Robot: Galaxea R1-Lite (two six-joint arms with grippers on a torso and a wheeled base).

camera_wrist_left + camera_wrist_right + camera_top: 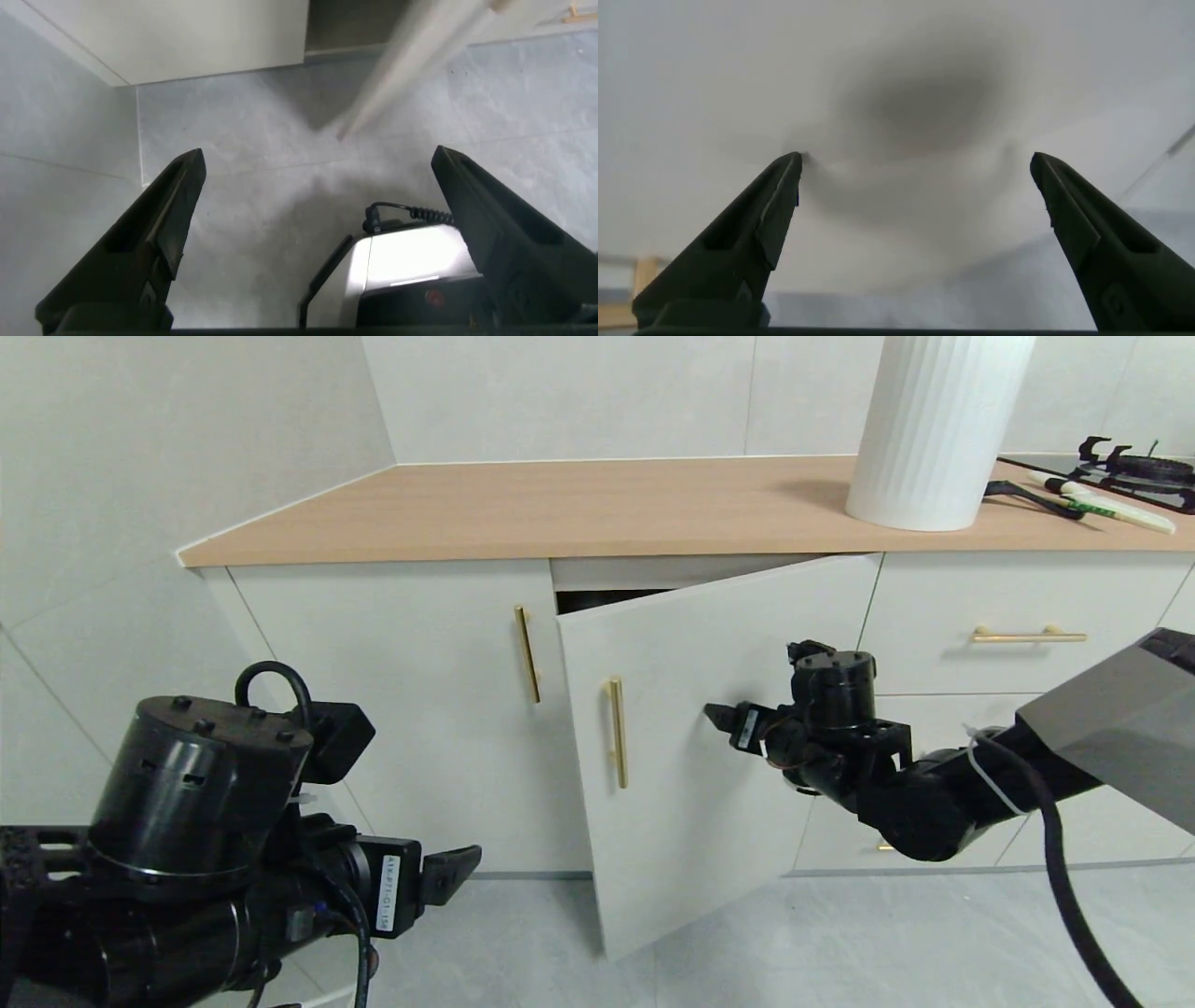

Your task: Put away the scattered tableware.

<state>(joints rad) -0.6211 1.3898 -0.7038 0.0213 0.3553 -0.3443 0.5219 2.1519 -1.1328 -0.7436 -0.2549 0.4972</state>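
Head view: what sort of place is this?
Probably a kitchen: a wooden counter over white cabinets with gold handles, one door ajar, and a gas hob at the counter's far right with utensils beside it.

A light wooden worktop runs across the upper part of the head view, from the corner at upper left to the right edge. Most of its surface is bare. At upper right a tall white ribbed cylinder stands upright on it (its top is cut off by the frame). Just right of it lie a black-handled utensil and pale long utensils, one with green markings. At the far right edge sits a hob with black pan supports.
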